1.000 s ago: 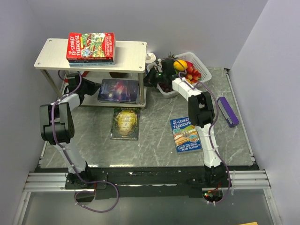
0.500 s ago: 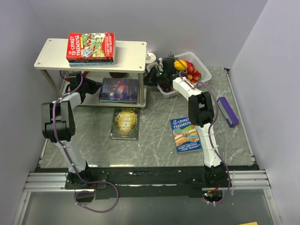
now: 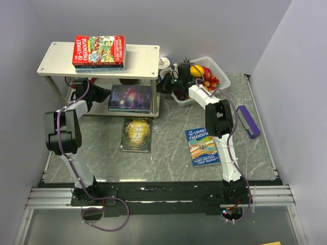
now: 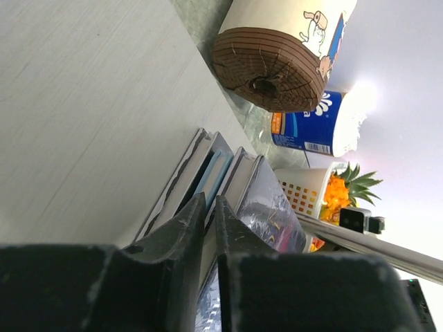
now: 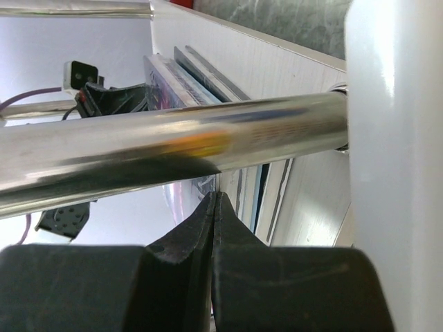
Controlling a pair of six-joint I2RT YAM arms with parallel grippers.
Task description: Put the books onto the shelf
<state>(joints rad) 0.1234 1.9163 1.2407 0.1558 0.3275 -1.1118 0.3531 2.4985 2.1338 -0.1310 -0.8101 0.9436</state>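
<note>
**Top external view.** The left gripper (image 3: 98,94) was under the top board of the shelf (image 3: 140,60), at the left end of the lower tier. The galaxy stack (image 3: 131,98) of books lay on that tier just to the right of this gripper. Contact between the two could not be confirmed from above. A second stack, topped by the red Treehouse book (image 3: 99,50), lay on the top board, above and beyond the left gripper. The right gripper (image 3: 164,86) was at the right end of the shelf, with the galaxy stack to its left and the fruit basket (image 3: 213,65) to its right. Two books lay on the desk (image 3: 168,122), nearer the arm bases than either gripper: the green-gold book (image 3: 136,134) and the blue Treehouse book (image 3: 203,146).

**Left wrist view.** The fingers of the left gripper (image 4: 208,202) stood almost together, with a thin slit between them. The tips were at the edge of the galaxy stack (image 4: 239,183). Whether a cover sat in the slit could not be determined. A paper cup (image 4: 273,55) and a blue tub (image 4: 308,130) stood beyond the tips.

**Right wrist view.** The right gripper (image 5: 214,198) was fully closed and held nothing. A metal rail (image 5: 173,149) of the shelf crossed directly ahead of the tips. The edges of the galaxy stack (image 5: 187,76) lay beyond it.
</note>
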